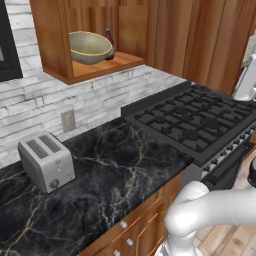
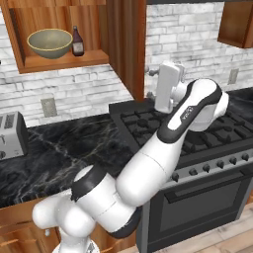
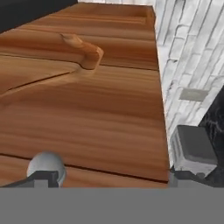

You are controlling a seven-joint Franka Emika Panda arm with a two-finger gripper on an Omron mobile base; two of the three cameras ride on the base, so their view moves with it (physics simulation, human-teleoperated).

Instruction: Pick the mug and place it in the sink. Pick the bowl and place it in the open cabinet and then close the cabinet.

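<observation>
Nearest the base, black marble counter (image 1: 115,165) is seen, with a silver toaster (image 1: 46,161) standing on it at the left and a wall outlet (image 1: 68,120) on the brick above. Beside that sits the black gas stove (image 2: 197,133).

The arm is raised over the stove, gripper (image 2: 154,74) brought up to the outer face of the open cabinet door (image 2: 126,44). In the hand view the carved door panel (image 3: 83,100) is seen close up, with the round silver knob (image 3: 46,166) next to one fingertip. Fingers are spread wide, nothing grasped.

Farthest back, the bowl (image 2: 50,42) is seated on the cabinet (image 1: 95,62) shelf, a dark bottle (image 2: 77,42) just beside it.
</observation>
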